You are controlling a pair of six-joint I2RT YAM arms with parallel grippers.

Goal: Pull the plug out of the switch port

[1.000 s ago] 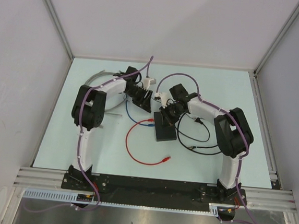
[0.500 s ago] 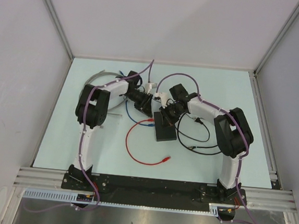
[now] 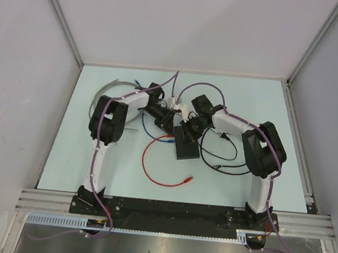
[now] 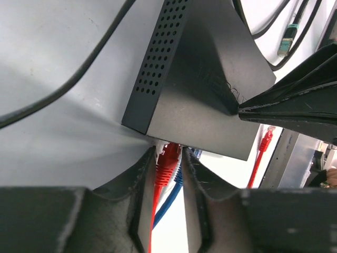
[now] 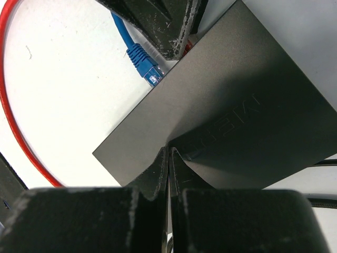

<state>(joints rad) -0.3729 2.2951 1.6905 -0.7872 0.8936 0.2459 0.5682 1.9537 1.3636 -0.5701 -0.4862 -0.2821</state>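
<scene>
At desk [image 3: 83, 154] left of centre, the left arm reaches across toward the middle. A red cable [image 3: 145, 160] loops on the surface beside it.

Left pincer [image 4: 168, 153]: jaws apart, one on either side of the red plug [image 4: 167, 164]. The gap on each side is very small. Cannot tell whether the pads are touching it; no clamp is evident.

Plug location: seated in the switch port [image 4: 169, 143], in the edge of the flat black switch box [image 4: 200, 89] that faces the left arm. A blue plug [image 5: 143, 60] sits just beside it at the same edge.

Key relation: the plug's long axis runs along the gap between the left fingers, straight out of the box edge and back toward the left wrist. It lies directly ahead of this pincer, so the left arm is the nearer one. Judgement: close on the red body, then draw straight back along that axis. A sideways pull could jam the latch or catch the blue neighbour.

Right pincer [image 5: 168, 153]: fingers together, tips down on the box's top face, apparently pinning it. Judgement: this hold should stop the box sliding during the pull.
</scene>
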